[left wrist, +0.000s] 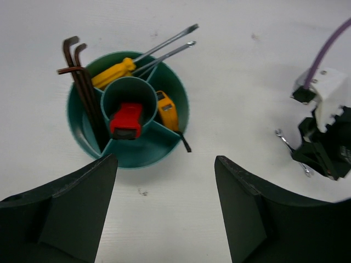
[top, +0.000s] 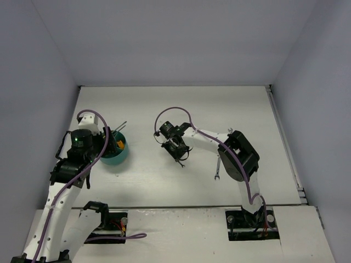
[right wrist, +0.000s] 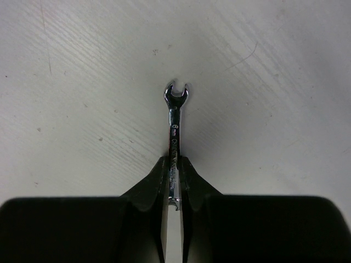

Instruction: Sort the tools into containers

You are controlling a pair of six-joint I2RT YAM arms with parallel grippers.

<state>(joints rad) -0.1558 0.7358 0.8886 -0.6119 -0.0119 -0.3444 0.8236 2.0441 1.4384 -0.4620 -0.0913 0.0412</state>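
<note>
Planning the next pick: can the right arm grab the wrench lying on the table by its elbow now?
Probably not yet: the right gripper is shut on another silver wrench. The loose wrench lies partly under the right arm on the table.

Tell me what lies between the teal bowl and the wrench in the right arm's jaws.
Only bare table: nothing lies between the teal bowl and the wrench. The left wrist view shows it; the top view agrees.

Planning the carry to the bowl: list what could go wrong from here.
The right claw pinches the thin wrench by its shank only; it may pivot or slip. The left claw hangs open near the teal bowl, so the two could collide there. Screwdriver shafts overhang the rim and could snag.
</note>
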